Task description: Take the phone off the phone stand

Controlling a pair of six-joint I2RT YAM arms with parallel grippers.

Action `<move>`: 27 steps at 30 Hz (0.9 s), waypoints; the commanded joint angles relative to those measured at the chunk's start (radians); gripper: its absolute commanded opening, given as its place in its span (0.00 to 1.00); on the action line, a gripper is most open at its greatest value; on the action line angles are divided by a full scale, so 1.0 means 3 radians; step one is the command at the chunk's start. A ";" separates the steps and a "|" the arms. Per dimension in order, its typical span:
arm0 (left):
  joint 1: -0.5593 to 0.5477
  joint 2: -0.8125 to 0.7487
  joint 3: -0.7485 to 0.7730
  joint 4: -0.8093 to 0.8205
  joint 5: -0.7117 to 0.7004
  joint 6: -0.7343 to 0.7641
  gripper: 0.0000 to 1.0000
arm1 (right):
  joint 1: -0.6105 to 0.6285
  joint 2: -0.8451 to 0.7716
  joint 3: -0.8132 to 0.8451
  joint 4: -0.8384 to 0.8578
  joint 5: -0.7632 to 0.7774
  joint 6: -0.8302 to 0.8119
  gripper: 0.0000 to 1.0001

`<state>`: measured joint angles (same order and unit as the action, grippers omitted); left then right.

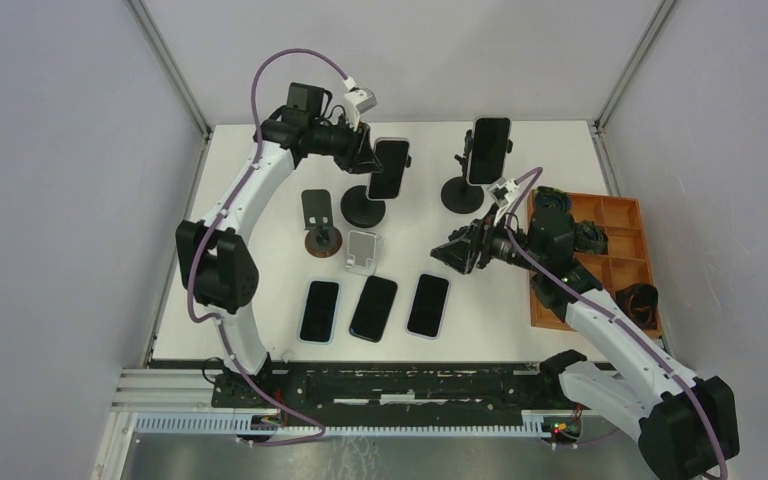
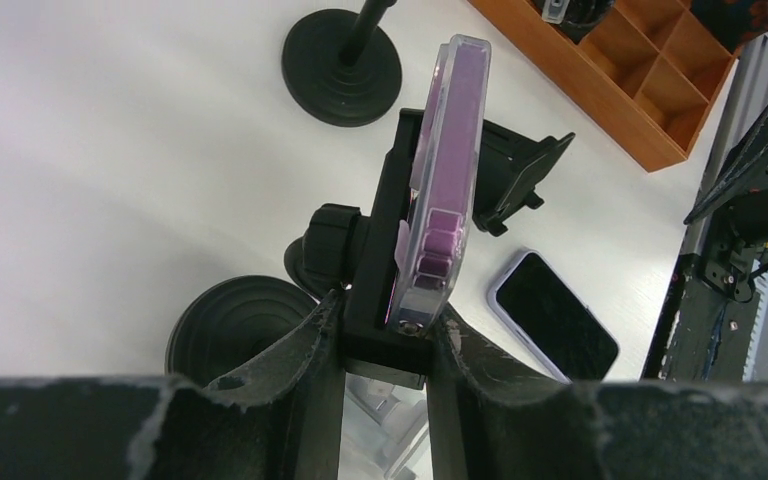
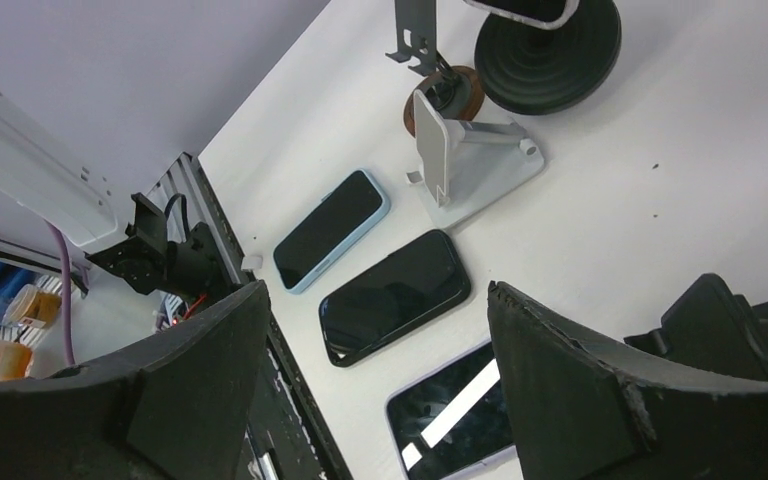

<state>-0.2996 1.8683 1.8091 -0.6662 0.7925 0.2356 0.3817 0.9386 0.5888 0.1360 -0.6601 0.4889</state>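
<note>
A phone in a clear purple case [image 1: 388, 168] sits upright in a black round-based phone stand [image 1: 364, 207] at the back of the table. My left gripper [image 1: 364, 150] is at its left side edge. In the left wrist view my left gripper [image 2: 385, 335] is shut, its fingers [image 2: 312, 345] pressing the side of the phone [image 2: 450, 150] together with the stand's black back plate [image 2: 385, 230]. My right gripper [image 1: 453, 256] hangs open and empty over the table's middle; in the right wrist view it [image 3: 380, 300] is above phones lying flat.
A second phone [image 1: 488, 150] stands in another black stand [image 1: 460, 194] at the back right. Three phones [image 1: 373, 307] lie flat near the front. A white stand [image 1: 363, 250] and a brown-based stand [image 1: 320, 228] are empty. An orange compartment tray [image 1: 620, 272] lies at the right.
</note>
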 commanded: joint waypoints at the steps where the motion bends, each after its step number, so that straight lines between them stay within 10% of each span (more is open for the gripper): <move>1: -0.0049 -0.0280 0.0236 0.0308 0.0279 -0.0064 0.02 | 0.0087 0.0039 0.0219 0.0248 0.0247 -0.0009 0.85; 27: -0.0095 -0.1658 -0.0320 -0.0306 0.0636 -0.0481 0.02 | 0.0495 0.0861 0.1598 0.0544 0.0109 0.0121 0.98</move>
<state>-0.3180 1.4590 1.7428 -0.7486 0.9241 0.1017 0.4744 1.1641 1.0046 0.2398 -0.6132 0.5129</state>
